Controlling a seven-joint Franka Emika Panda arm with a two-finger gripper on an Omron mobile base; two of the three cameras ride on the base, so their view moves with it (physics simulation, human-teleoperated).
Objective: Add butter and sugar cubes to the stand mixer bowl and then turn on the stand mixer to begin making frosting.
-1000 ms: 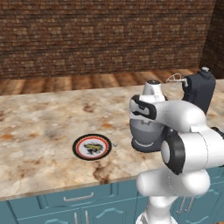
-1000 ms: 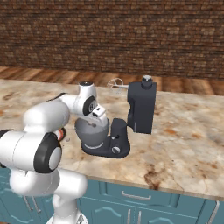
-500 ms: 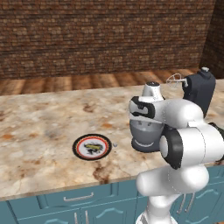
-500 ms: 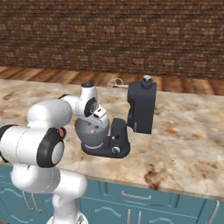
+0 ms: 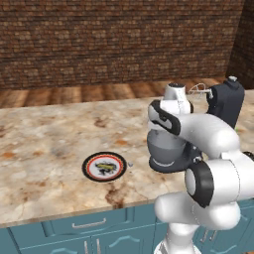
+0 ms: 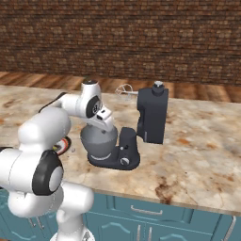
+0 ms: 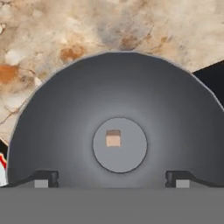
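Grey metal dominates the hand view as the gripper (image 7: 112, 178) hangs straight above the stand mixer bowl (image 7: 118, 131), its 2 fingertips (image 7: 42, 179) spread wide apart with nothing between them. A single small tan cube (image 7: 113, 139) lies on the flat bottom of the bowl, directly beneath the gripper's midline.

With 1 item apparently delivered, the sensible next move is a straight lift clear of the rim before swinging away, so that neither finger clips the bowl wall or the raised whisk (image 6: 123, 91), which juts out behind and above the gripper. Any return trip should again centre over the bowl and let go low, since a piece released from high up could bounce off the sloped side.

In the right base view the stand mixer (image 6: 141, 127) has its head tilted back, beyond the gripper, while the plate (image 5: 104, 166) sits well off to the gripper's side, on the marble counter (image 5: 44, 149).

Much stays uncertain. Whether the tan cube is butter or sugar cannot be settled from its colour at this size. The plate's dark blotched centre hides whether any piece remains there. In the left base view the arm's own white links cover the gripper and the bowl's mouth.
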